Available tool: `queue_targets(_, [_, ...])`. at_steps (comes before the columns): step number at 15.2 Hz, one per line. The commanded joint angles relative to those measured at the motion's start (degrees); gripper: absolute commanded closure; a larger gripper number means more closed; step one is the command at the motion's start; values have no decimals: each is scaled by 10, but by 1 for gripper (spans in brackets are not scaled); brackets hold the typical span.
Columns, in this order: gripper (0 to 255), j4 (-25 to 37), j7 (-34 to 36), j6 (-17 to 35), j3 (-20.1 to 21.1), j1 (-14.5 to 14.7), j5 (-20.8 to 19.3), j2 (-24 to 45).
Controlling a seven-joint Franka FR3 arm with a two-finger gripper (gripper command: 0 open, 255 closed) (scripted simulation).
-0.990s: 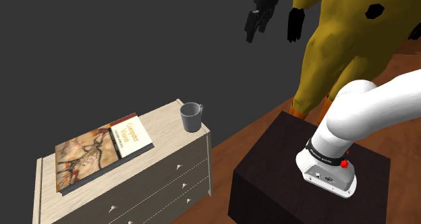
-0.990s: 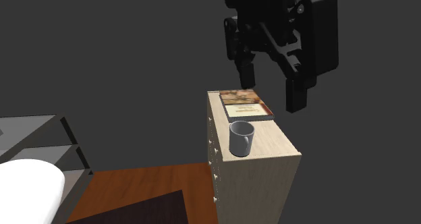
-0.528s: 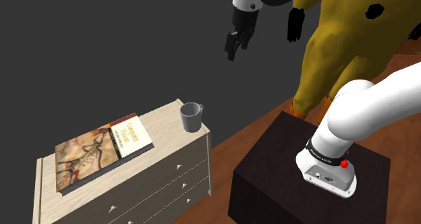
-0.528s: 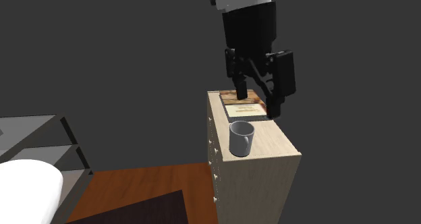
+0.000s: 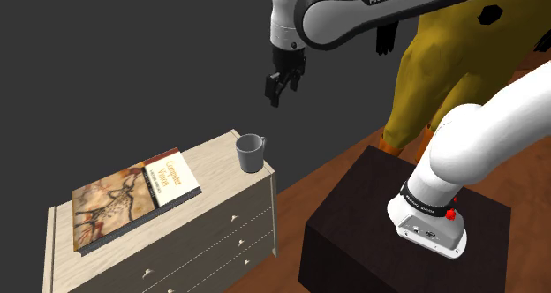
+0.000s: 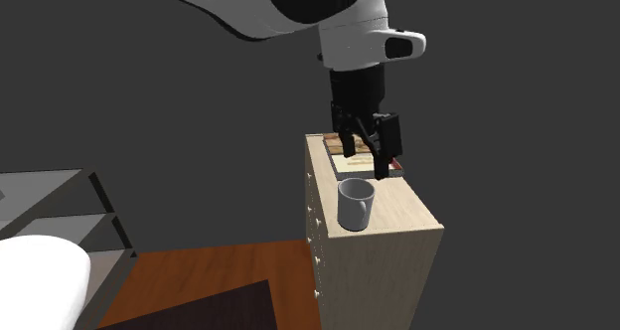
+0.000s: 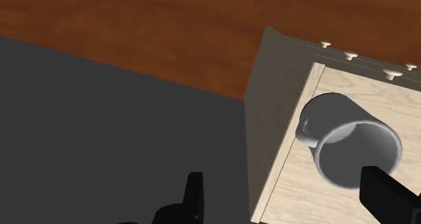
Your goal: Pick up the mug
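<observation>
While the claw (image 5: 275,93) is hovering in the air with its fingers spread and pinching nothing, the job is sitting at the approach step, by my reading. No grasp is being made yet.

Going from the shoulder view's left, a book (image 5: 132,194) is lying flat on the dresser (image 5: 221,203), well apart from the claw and beyond the mug. Next, the mug (image 5: 250,152) is standing upright at the dresser's end, below the claw and a little off its line, with open air between them. In the wrist view the mug (image 7: 347,145) is lying nearer one finger than the other, and its open mouth is facing up toward the claw. Furthest along, the dark stand (image 5: 397,221) is sitting on the floor, well nearer the camera than the claw.

The next move, I judge, is calling for a sideways shift to centre the mug's wall between the fingers. A straight descent would follow before closing. With the mug sitting so near the edge, a stray nudge is risking a fall.
</observation>
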Motion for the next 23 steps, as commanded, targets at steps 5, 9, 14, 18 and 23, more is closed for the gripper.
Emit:
queue_targets(5, [0,29,72,58,57,5,-16,100])
queue_targets(9, [0,62,127,90,91,7,-47,179])
queue_targets(14, [0,114,197,114,119,20,-102,280])
queue_targets(18, [0,99,209,142,117,22,-116,296])
queue_targets(23, [0,88,222,167,116,23,-131,312])
